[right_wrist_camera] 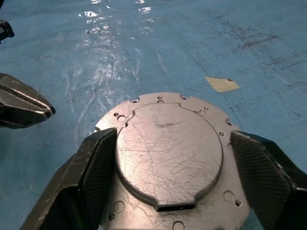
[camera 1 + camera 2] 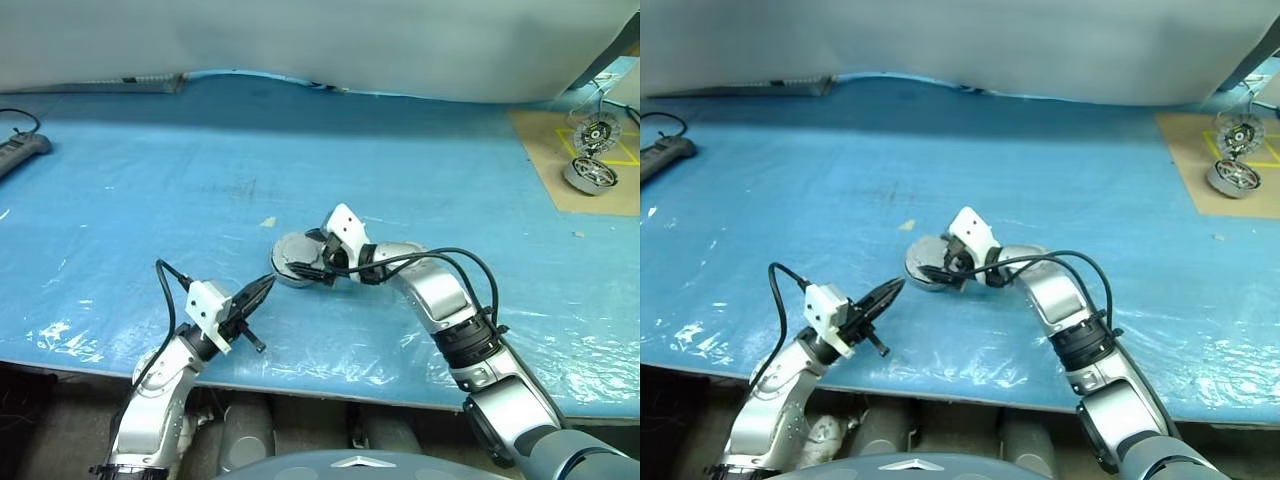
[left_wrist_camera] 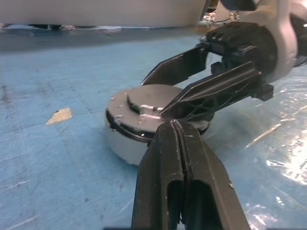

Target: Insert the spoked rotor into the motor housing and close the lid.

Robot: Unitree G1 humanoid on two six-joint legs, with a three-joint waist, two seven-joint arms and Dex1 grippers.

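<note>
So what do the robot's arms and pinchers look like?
Both arms are shiny silver with black joint rings. Each ends in a gripper, left gripper and right gripper, with pointy black ribbed jaws, a white box on the wrist, and a looping black cable.

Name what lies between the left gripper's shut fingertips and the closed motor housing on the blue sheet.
Nothing: only bare blue sheet separates the left gripper from the motor housing, as the left eye view shows; the right gripper straddles the lid.

Scene evenly and brightly lit from overhead, white glare thrown off the wrinkled blue table cover (image 2: 130, 180) at 7 and 4 o'clock, soft short shadows cast, left gripper (image 3: 178, 143) blurred in its wrist view.
</note>
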